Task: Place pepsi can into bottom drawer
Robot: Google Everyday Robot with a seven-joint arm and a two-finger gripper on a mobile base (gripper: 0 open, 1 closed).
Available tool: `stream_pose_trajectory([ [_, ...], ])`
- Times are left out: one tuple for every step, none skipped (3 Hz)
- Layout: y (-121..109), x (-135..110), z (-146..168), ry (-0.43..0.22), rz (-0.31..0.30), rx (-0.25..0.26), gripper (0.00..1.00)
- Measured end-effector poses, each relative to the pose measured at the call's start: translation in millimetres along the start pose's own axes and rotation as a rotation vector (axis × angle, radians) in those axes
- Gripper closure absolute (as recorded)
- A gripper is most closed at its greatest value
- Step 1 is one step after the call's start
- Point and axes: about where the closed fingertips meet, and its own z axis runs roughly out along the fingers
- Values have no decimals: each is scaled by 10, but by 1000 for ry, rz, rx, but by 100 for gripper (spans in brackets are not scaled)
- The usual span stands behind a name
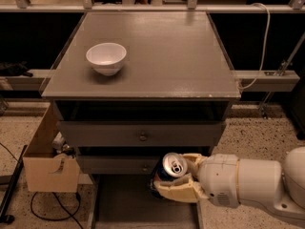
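Note:
My gripper (177, 179) reaches in from the lower right and is shut on the pepsi can (167, 171), a dark blue can with a silver top tilted toward the camera. The cream fingers (177, 189) wrap around its sides. The can hangs just above the open bottom drawer (119, 199), a shallow dark grey tray pulled out at the foot of the cabinet, in front of the lower knobbed drawer front (119, 165).
A white bowl (106, 57) sits on the cabinet top (181, 56) at the left. The upper knobbed drawer front (141, 134) is shut. A cardboard box (47, 161) stands left of the cabinet, with cables on the speckled floor.

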Motion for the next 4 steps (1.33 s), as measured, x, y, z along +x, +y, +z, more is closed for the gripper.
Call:
stream_pose_trajectory([
  [-316,569,114,90,-54,13,100],
  [-316,569,114,90,-54,13,100],
  [-343,551,169,103,-67,31,100],
  [-512,573,342,138,-86,44,100],
])
